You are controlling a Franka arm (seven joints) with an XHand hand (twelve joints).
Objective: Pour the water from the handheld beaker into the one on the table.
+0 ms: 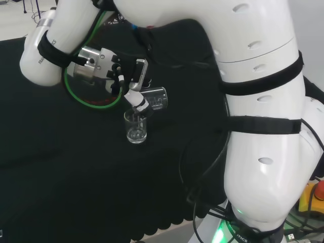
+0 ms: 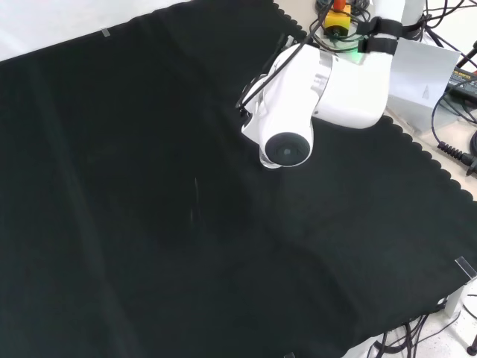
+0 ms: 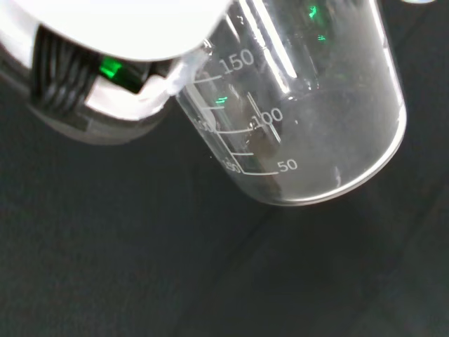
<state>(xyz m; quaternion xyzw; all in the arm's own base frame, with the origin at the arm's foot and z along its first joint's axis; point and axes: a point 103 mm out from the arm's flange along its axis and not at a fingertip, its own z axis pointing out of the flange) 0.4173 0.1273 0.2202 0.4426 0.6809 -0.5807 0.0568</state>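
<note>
cloth [image 2: 149, 224]: black, matt | beaker [image 3: 316, 105]: clear, glossy glass | arm link [image 1: 258, 101]: smooth white plastic

Black scalloped cloth [image 2: 149, 224] over bench, pale floor [image 1: 15, 20], cables [image 2: 455, 142]

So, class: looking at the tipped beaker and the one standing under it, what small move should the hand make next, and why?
Probably hold the tilt a moment longer, then right it. The hand has the held beaker on its side, mouth over the standing beaker, which seems to hold some water.
</note>
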